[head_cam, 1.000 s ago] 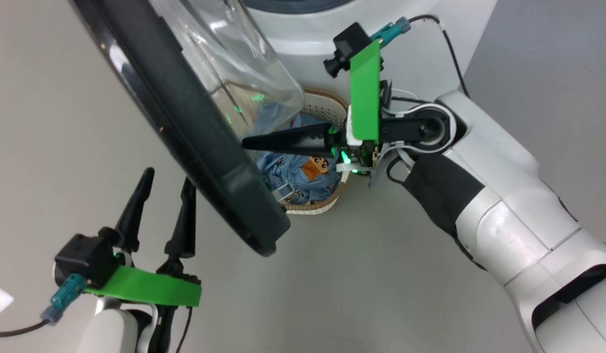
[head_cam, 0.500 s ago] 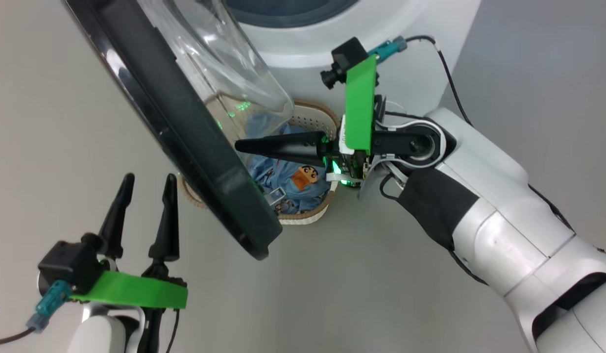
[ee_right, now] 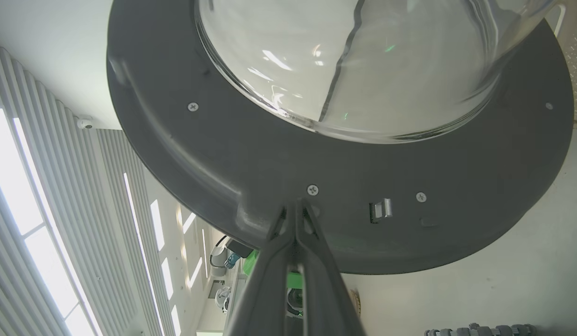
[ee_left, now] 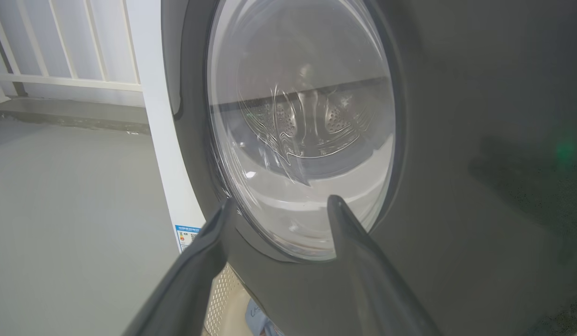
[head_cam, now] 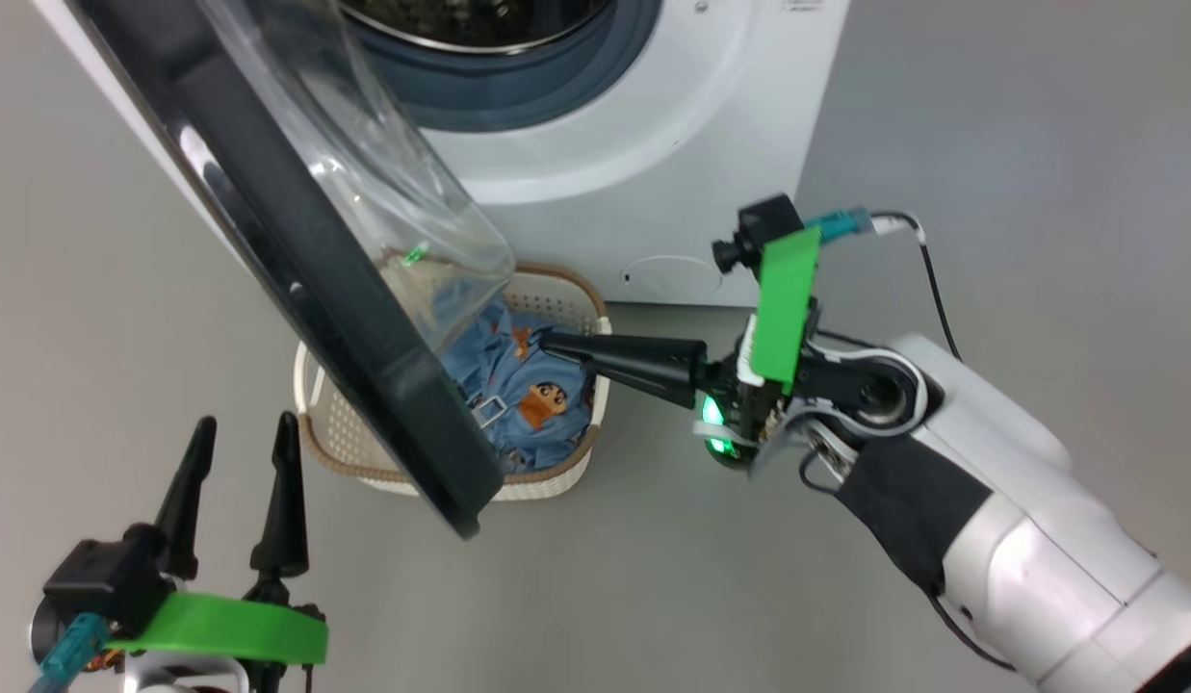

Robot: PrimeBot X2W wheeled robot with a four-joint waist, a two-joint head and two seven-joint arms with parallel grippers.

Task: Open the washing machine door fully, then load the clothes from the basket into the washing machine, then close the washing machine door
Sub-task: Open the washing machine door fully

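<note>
The white washing machine (head_cam: pixel 672 144) stands at the top with its steel drum showing. The washing machine door (head_cam: pixel 335 308) hangs open, black with a clear glass bowl (head_cam: pixel 383 183), slanting down over the basket (head_cam: pixel 556 476). The clothes (head_cam: pixel 523 380), blue printed fabric, lie in the basket. My right gripper (head_cam: pixel 549 342) is shut with nothing in it. It points left over the basket at the door's inner rim (ee_right: pixel 223 154), tips (ee_right: pixel 297 204) by a screw; contact cannot be told. My left gripper (head_cam: pixel 244 438) stands open at the lower left, facing the door's outer glass (ee_left: pixel 302 130).
Grey floor lies all around. A metal latch hook (ee_right: pixel 380 210) sticks out of the door's inner rim right of my right fingertips. A round service flap (head_cam: pixel 672 274) sits low on the machine's front. A white railing (ee_left: pixel 59 56) stands beyond the machine's side.
The head camera has shifted, so the drum opening now shows. My right fingertips stand a little farther from the door's inner face than before. Both grippers keep their states.
</note>
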